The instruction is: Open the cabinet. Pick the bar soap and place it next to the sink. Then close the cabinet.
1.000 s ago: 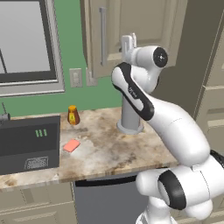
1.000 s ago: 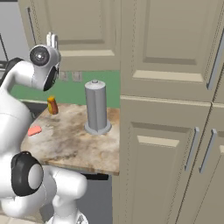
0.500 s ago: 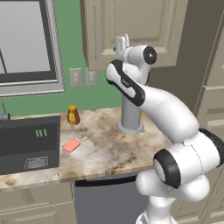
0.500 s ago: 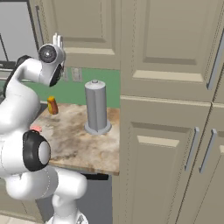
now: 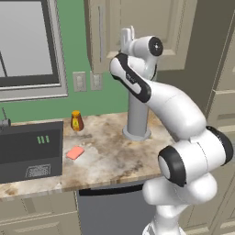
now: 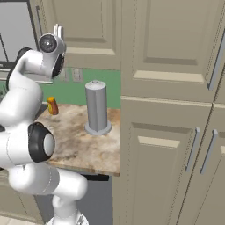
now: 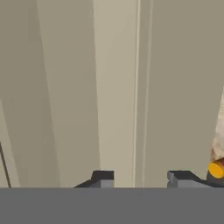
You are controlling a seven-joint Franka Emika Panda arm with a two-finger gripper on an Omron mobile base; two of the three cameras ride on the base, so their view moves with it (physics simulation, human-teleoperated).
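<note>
- Since one second ago the arm has lifted and swung toward the wall, so the tool (image 5: 127, 36) is now higher and close in front of the cabinet (image 5: 151, 27)
- Its two fingers point upward in the left base view, and in the right base view the tool (image 6: 58, 30) is above the white wrist, before the cabinet door
- Seen from the hand view, the fingertips (image 7: 103, 176) stand apart with a gap between them and nothing is held; the tool is open
- Beige door panels of the cabinet (image 7: 87, 87) are just ahead of the fingers, with a thin vertical seam between the panels
- On the left base view the door is closed, and its long silver handle (image 5: 101, 32) is to the left of the tool
- Down on the tabletop (image 5: 110, 160), the bar soap (image 5: 75, 152) lies flat, just beside the dark sink (image 5: 27, 151)
- Behind the soap stands the small orange jar (image 5: 76, 121), near the green wall
- Near the tabletop's middle stands a grey cylinder (image 6: 96, 107), upright on its round base
</note>
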